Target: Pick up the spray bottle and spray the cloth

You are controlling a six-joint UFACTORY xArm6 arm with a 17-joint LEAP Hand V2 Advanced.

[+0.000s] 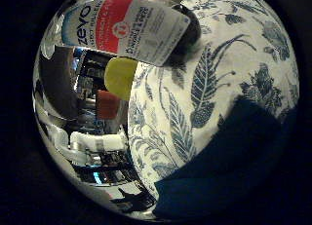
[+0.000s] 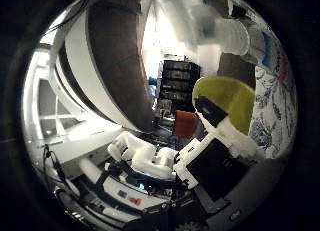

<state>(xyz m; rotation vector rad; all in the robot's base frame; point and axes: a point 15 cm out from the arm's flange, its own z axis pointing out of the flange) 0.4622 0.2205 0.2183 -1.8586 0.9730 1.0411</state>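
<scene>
Robot hand, seen only as white and black finger parts in the thumb-side palm view, sits close beside the spray bottle; whether the fingers are curled round the bottle or loose I cannot tell. That bottle fills the nearest part of the little-finger-side view, its labelled body tilted over the leaf-patterned tablecloth, so it is close to the palm. I judge it a light, stiff plastic bottle with a smooth, slippery label; the narrower neck under the trigger is the safer place to hold. Beside the bottle on the tablecloth lies the dark blue cloth, soft and limp. Beyond the bottle stand a yellow thing and a red thing, with dark shelving behind.
</scene>
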